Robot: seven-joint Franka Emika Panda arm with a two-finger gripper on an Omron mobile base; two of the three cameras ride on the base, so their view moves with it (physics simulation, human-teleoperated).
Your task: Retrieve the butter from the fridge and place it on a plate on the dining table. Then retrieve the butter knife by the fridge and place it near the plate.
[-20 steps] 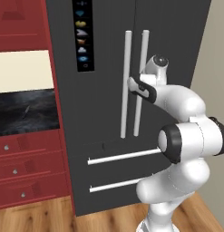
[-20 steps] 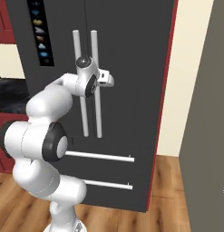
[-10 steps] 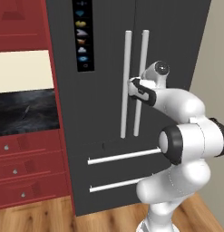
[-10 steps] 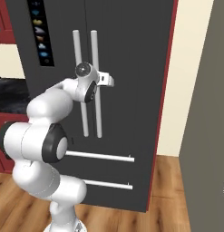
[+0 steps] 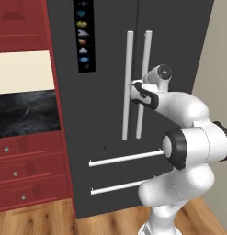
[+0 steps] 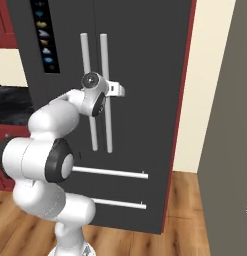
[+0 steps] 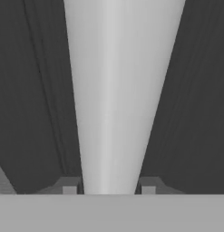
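Observation:
The tall dark grey fridge [image 5: 105, 55] [image 6: 145, 60] stands shut in front of me. My gripper [image 5: 143, 87] [image 6: 107, 91] is at mid-height on the right one of its two long white bar handles [image 6: 104, 55]. In the hand view the handle [image 7: 118, 90] runs between the two finger tips, which sit against its sides, so the gripper [image 7: 109, 190] is shut on it. A thin grey sliver, the butter knife [image 5: 26, 112], lies on the dark counter to the left of the fridge. The butter is hidden; the plate and the dining table are out of view.
Red cabinets with drawers [image 5: 23, 170] and a black stone counter [image 5: 9, 124] flank the fridge on the left. Two white horizontal drawer bars [image 5: 126, 158] cross the fridge's lower part. A beige wall [image 6: 205, 100] and a grey panel [image 6: 230, 150] stand at the right.
The hand has moved in slightly onto the right bar handle, and the fingers have come together from wide open onto its sides. The base and the fridge have not moved.

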